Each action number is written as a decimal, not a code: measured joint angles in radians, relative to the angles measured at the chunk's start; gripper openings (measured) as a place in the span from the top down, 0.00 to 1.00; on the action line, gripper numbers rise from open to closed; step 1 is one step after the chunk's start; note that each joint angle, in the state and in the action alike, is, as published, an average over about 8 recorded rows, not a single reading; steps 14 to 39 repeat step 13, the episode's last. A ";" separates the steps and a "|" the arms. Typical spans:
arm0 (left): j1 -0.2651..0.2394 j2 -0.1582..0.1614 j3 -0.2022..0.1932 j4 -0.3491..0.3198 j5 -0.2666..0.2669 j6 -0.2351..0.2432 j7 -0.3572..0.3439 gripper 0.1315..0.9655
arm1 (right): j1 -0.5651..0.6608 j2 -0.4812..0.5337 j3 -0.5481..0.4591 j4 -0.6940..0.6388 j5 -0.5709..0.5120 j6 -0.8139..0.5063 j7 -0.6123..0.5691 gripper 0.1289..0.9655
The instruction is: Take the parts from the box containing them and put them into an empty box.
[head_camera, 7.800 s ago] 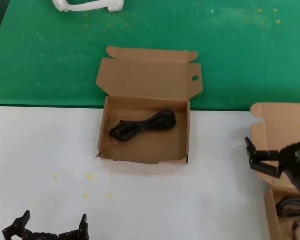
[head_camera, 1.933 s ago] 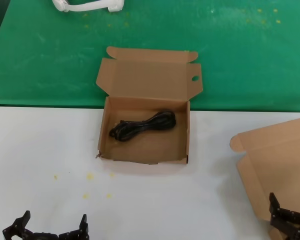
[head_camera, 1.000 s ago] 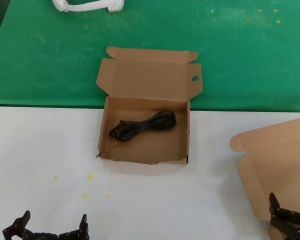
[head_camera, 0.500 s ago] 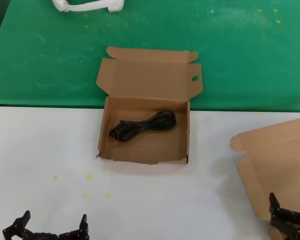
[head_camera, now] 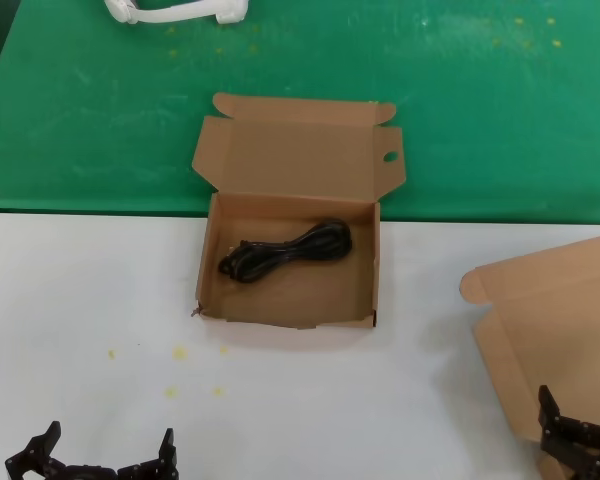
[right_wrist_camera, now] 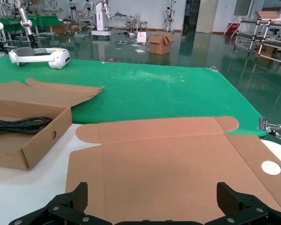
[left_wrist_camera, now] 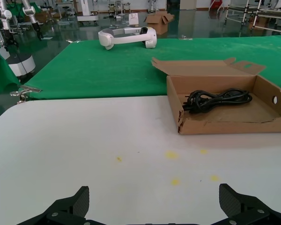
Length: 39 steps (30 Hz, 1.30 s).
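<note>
A coiled black cable lies in the open holed-flap box at twelve o'clock on the worktop. At four o'clock, the source box's lid lies open beneath the right gripper, jaws spread and empty; any reach would strike cardboard. The left gripper waits at seven o'clock, jaws also open.

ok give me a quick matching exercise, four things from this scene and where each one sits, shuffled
Things:
1. black cable bundle
2. white headset
3. left gripper
4. second cardboard box

Places:
A. on the green mat, at the far edge
B. near edge of the white table, on the robot's left
C. inside an open cardboard box
D. on the white table at the robot's right, in front of the right gripper

Pairs: 1-C, 2-A, 3-B, 4-D
</note>
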 joint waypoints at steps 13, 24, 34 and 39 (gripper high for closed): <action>0.000 0.000 0.000 0.000 0.000 0.000 0.000 0.00 | 0.000 0.000 0.000 0.000 0.000 0.000 0.000 0.00; 0.000 0.000 0.000 0.000 0.000 0.000 0.000 0.00 | 0.000 0.000 0.000 0.000 0.000 0.000 0.000 0.00; 0.000 0.000 0.000 0.000 0.000 0.000 0.000 0.00 | 0.000 0.000 0.000 0.000 0.000 0.000 0.000 0.00; 0.000 0.000 0.000 0.000 0.000 0.000 0.000 0.00 | 0.000 0.000 0.000 0.000 0.000 0.000 0.000 0.00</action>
